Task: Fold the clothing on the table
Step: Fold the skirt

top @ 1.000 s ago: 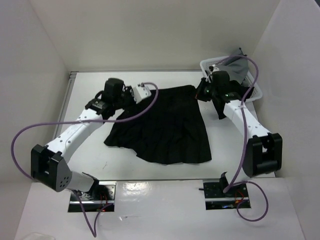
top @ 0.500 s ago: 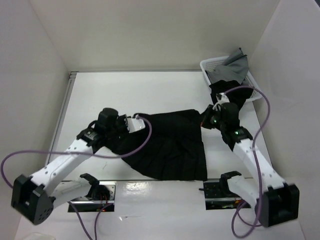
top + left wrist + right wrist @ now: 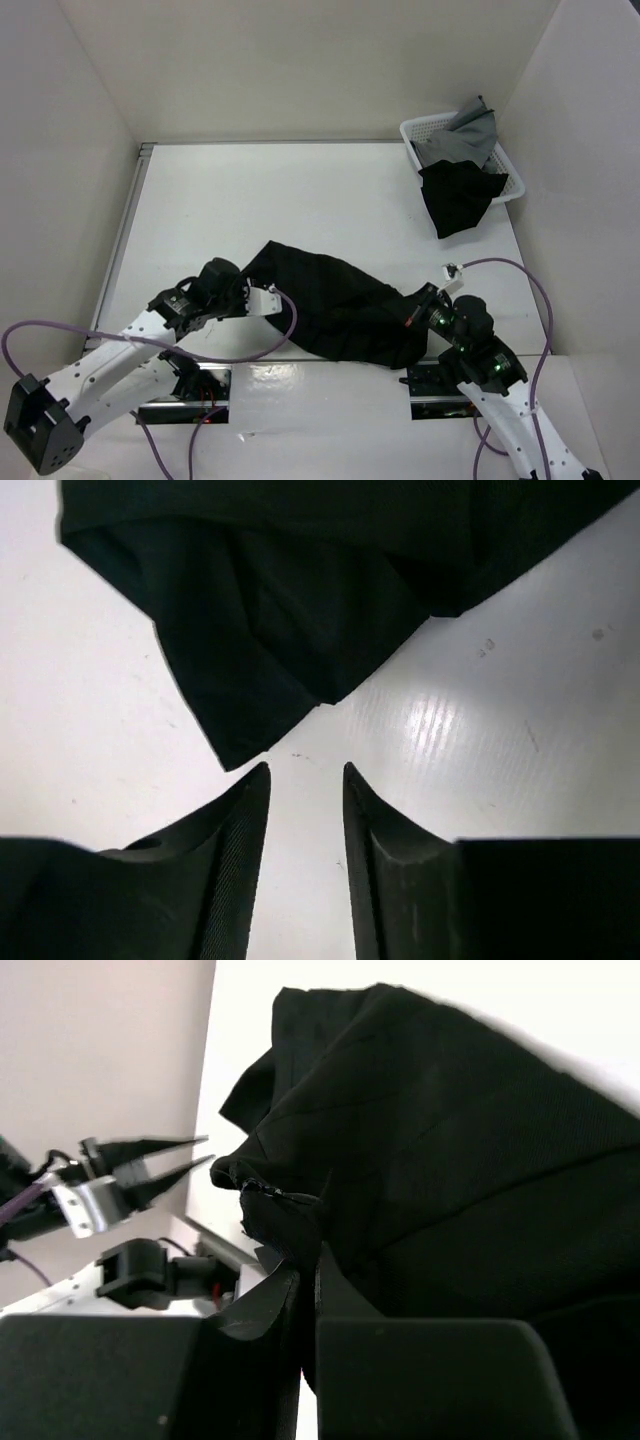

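The clothing (image 3: pixel 340 300), a black skirt, lies doubled over in a long band on the table (image 3: pixel 250 200), near its front edge. My left gripper (image 3: pixel 268 300) sits at the band's left end, open. In the left wrist view bare white table shows between its fingers (image 3: pixel 305 772), and a corner of the clothing (image 3: pixel 270 610) lies just beyond the tips without touching them. My right gripper (image 3: pixel 413 322) is at the band's right end. In the right wrist view it (image 3: pixel 308 1250) is shut on a bunched edge of the clothing (image 3: pixel 450 1140).
A white basket (image 3: pixel 408 130) stands at the back right corner with a grey cloth (image 3: pixel 470 130) in it and another black garment (image 3: pixel 458 195) draped over its front. White wall panels enclose the table on the left, back and right.
Both arms have pulled back toward the near edge, drawing the skirt's far edge over onto itself. The left gripper has opened and let go of the fabric; the right still pinches it.
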{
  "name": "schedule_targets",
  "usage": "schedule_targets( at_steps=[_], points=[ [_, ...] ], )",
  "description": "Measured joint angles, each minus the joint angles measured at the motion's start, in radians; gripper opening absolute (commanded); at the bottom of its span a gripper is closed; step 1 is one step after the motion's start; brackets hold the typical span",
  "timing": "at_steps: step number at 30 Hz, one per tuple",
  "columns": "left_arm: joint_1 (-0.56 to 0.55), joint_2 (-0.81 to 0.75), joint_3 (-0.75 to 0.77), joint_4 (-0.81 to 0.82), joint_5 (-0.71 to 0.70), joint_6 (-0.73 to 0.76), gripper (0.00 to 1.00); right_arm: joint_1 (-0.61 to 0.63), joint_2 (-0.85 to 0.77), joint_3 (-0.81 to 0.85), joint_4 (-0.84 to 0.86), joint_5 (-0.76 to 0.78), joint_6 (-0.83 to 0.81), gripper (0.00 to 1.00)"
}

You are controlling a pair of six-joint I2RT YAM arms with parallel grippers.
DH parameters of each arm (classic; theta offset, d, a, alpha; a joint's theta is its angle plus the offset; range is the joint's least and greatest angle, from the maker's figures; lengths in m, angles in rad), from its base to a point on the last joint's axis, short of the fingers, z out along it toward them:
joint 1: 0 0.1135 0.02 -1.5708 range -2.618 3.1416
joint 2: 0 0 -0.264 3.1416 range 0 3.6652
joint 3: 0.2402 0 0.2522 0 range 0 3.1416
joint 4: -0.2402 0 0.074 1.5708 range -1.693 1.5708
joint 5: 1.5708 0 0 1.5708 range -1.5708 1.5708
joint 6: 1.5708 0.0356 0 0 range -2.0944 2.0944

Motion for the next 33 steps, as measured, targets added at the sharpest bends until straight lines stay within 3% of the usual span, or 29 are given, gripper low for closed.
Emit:
schedule_targets(
  at_steps=[1, 4, 5, 11, 15, 25, 33],
  points=[
    [-0.003, 0.025, 0.005, -0.002, 0.0, 0.002, 0.69, 0.0, -0.04, -0.012, -0.029, -0.005, 0.021, 0.05],
    [-0.017, 0.125, 0.068, -0.034, 0.018, -0.007, 0.8, 0.0, -0.038, -0.032, -0.091, -0.016, 0.038, 0.06],
    [-0.032, 0.167, 0.107, -0.036, 0.021, -0.011, 0.83, 0.0, -0.014, -0.03, -0.108, -0.013, 0.03, 0.12],
    [-0.1, 0.581, 0.409, -0.059, 0.099, -0.156, 0.84, 0.008, 0.284, 0.055, -0.134, 0.009, -0.048, 0.13],
    [-0.101, 0.764, 0.548, -0.101, 0.209, -0.294, 0.84, 0.008, 0.319, 0.059, -0.133, 0.012, -0.074, 0.13],
    [0.014, 0.836, 0.616, -0.222, 0.309, -0.423, 0.84, 0.008, 0.265, 0.059, -0.133, 0.024, -0.079, 0.13],
    [0.016, 0.917, 0.605, -0.269, 0.344, -0.431, 0.84, 0.008, 0.314, 0.059, -0.131, 0.025, -0.09, 0.13]
  ],
)
